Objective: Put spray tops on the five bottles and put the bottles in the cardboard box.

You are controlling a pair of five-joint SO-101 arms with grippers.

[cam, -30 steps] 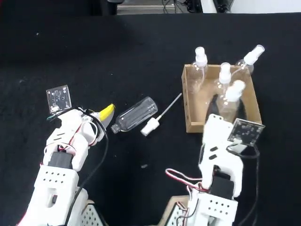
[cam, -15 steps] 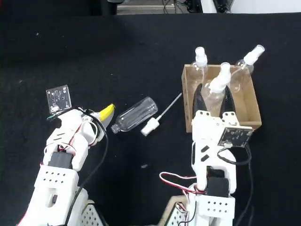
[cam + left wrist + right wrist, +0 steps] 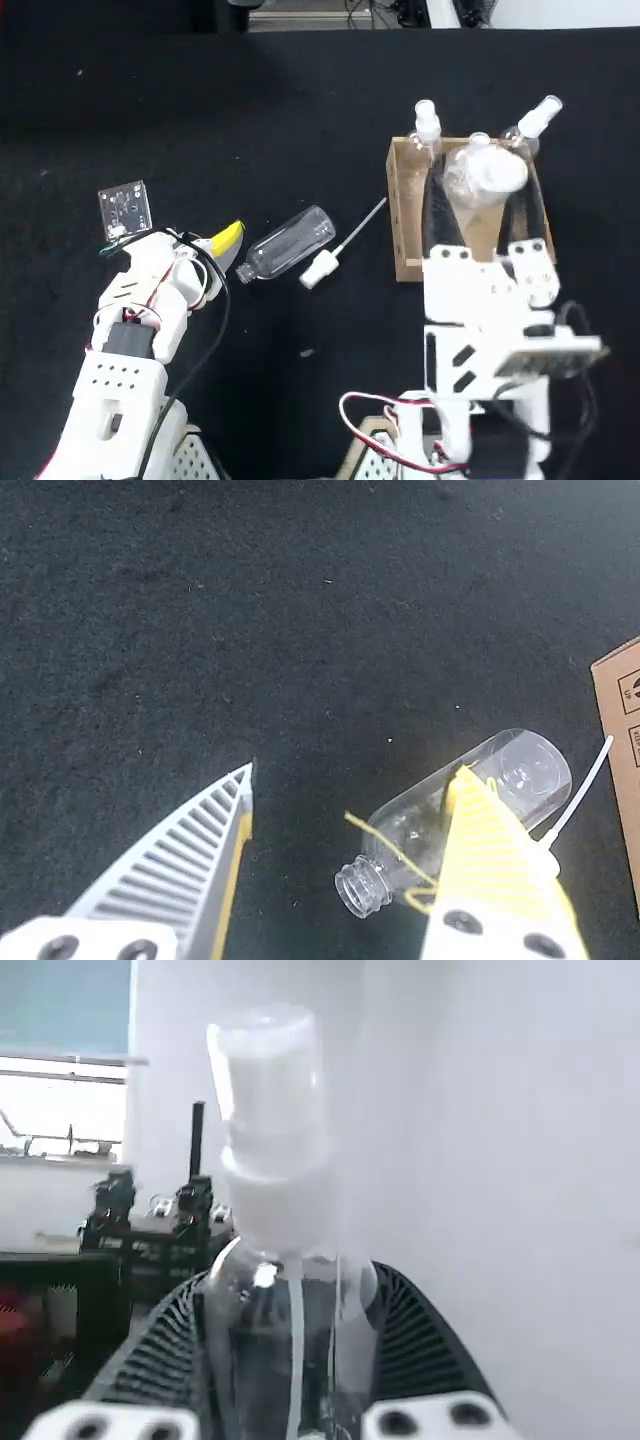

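My right gripper (image 3: 482, 200) is shut on a clear bottle (image 3: 478, 175) with a white spray top, held upright above the cardboard box (image 3: 400, 225). In the right wrist view the bottle (image 3: 285, 1300) stands between the dark fingers (image 3: 160, 1345). Two capped bottles (image 3: 427, 122) (image 3: 535, 120) lean at the box's far side. An uncapped clear bottle (image 3: 290, 243) lies on the black table, with a loose spray top (image 3: 320, 268) beside it. My left gripper (image 3: 222, 245) is open just left of the bottle's neck. In the left wrist view that bottle (image 3: 525, 765) lies partly behind the yellow finger (image 3: 490, 850).
A black cloth covers the table (image 3: 250, 110). The loose spray top's thin tube (image 3: 365, 225) points toward the box wall. The box's corner (image 3: 620, 710) appears in the left wrist view. The right arm's white body (image 3: 490, 320) stands in front of the box.
My right arm has lifted the capped bottle from low in the box and tipped it upright, high above the box. The left arm and the loose bottle have not moved.
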